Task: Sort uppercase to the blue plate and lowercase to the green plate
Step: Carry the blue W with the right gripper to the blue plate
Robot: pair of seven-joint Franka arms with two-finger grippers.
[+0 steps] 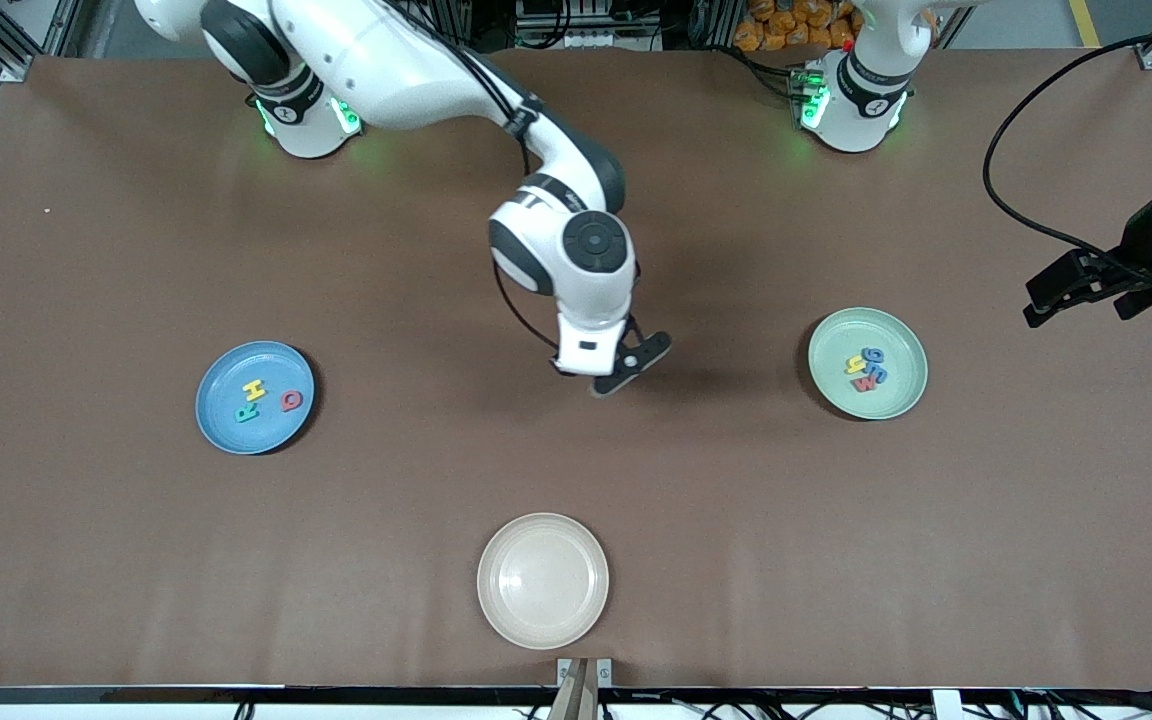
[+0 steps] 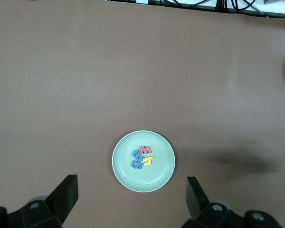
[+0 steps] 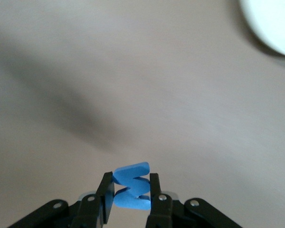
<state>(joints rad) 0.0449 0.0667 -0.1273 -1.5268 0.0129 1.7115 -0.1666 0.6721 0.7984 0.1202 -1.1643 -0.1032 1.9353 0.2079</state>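
Over mid-table, right tool (image 3: 130,194) pinches blue W/M (image 3: 131,186); left tool (image 2: 132,199) waits spread above green plate (image 2: 161,175).

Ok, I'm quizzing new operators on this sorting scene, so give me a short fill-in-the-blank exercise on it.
1. The right end effector is shut on a ____ foam letter.
2. The blue plate holds ____ letters.
3. The cream plate holds ____ letters.
4. The left end effector hangs open above the ____ plate.

Missing words: blue; three; no; green

Even overhead light, soft shadows
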